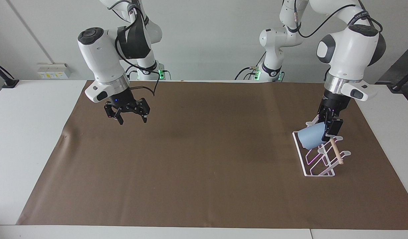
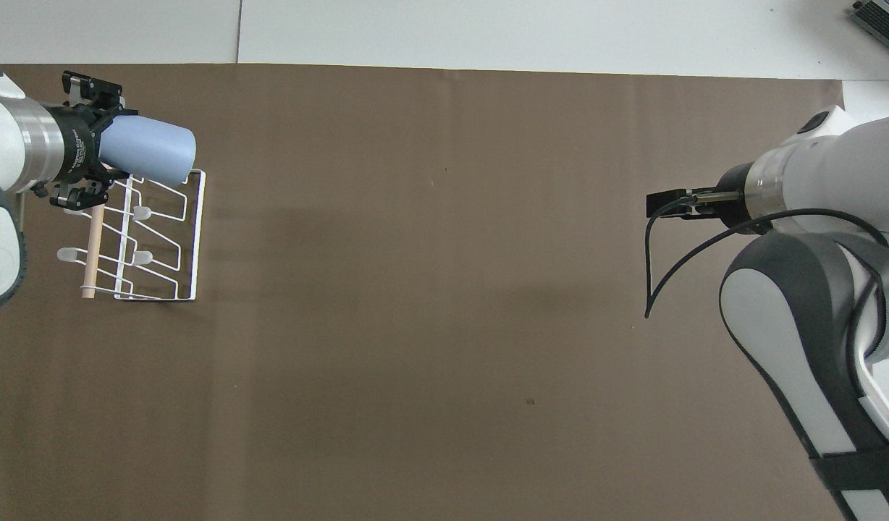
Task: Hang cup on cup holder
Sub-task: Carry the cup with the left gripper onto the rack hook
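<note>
Pale blue-grey, the cup (image 1: 311,139) lies tilted on its side in the air over the cup holder (image 1: 318,153), its open mouth turned toward the middle of the bench (image 1: 34,109) and slightly down. We see the left hand (image 1: 329,127) pinching it at the narrow base end, the arm coming down steeply from above. The cup holder, white wire with a wooden dowel (image 1: 335,151) along its top, stands on the brown mat (image 1: 197,159) near the bench's edge at the left arm's end.

The facing view shows us the cup low over the end of the rack nearer the robots, covering the prongs there; we cannot tell whether it touches a prong. The overhead view gives what that view hides: the cup's (image 2: 149,151) rim overlaps only the corner of the rack (image 2: 162,242), and two rounded prong tips (image 2: 142,212) stand bare beside the dowel (image 2: 93,250). There the left hand (image 2: 100,141) shows its black links splayed round the cup's base.

The right hand (image 1: 127,113) hangs over the mat toward the right arm's end of the bench, pointing down, its fingers (image 1: 120,120) spread apart and holding nothing; that arm is moving away toward its own end. From overhead we see only a narrow black edge of it (image 2: 676,202), with a cable looping below, and the spread does not show.
</note>
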Controlling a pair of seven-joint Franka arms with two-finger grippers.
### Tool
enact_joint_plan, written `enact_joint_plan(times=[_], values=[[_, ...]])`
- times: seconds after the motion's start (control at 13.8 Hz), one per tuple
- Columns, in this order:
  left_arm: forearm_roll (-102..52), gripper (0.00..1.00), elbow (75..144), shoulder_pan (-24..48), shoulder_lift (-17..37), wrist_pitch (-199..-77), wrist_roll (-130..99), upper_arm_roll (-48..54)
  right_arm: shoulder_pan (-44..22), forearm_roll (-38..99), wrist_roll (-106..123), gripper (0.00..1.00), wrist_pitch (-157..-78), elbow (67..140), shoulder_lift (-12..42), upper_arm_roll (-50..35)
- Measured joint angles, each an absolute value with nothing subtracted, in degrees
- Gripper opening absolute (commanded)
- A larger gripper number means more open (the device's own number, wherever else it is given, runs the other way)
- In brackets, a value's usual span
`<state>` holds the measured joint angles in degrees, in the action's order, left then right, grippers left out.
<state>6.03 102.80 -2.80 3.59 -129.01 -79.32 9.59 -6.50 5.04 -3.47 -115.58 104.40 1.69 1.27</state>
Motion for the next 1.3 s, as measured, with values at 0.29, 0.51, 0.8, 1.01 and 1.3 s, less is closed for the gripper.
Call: enact_joint_plan(times=[0.29,0.51,0.8,1.01,1.3], values=[[19.03,0.0,107.43,-2.99,3.67,-133.54,-78.28,9.67,-3.61,4.94,-3.47,1.0,-105.0,97.43,1.2,1.35],[24.79,0.0,108.56,-3.19,3.99,-135.57,-78.04,9.68,-1.34,4.91,-3.47,1.0,-96.32,91.94,1.04,1.43],[31.24,0.0,109.07,-3.24,6.44,-137.69,-77.93,9.94,-0.93,4.9,-3.47,1.0,-94.49,91.12,0.57,1.42],[31.68,0.0,110.67,-3.25,7.01,-140.98,-77.92,9.94,-0.21,4.84,-3.47,1.0,-93.95,91.39,0.57,1.44],[34.09,0.0,113.18,-3.26,6.96,-143.55,-77.89,9.97,1.14,4.01,-3.72,1.0,-90.38,91.64,0.23,1.62]])
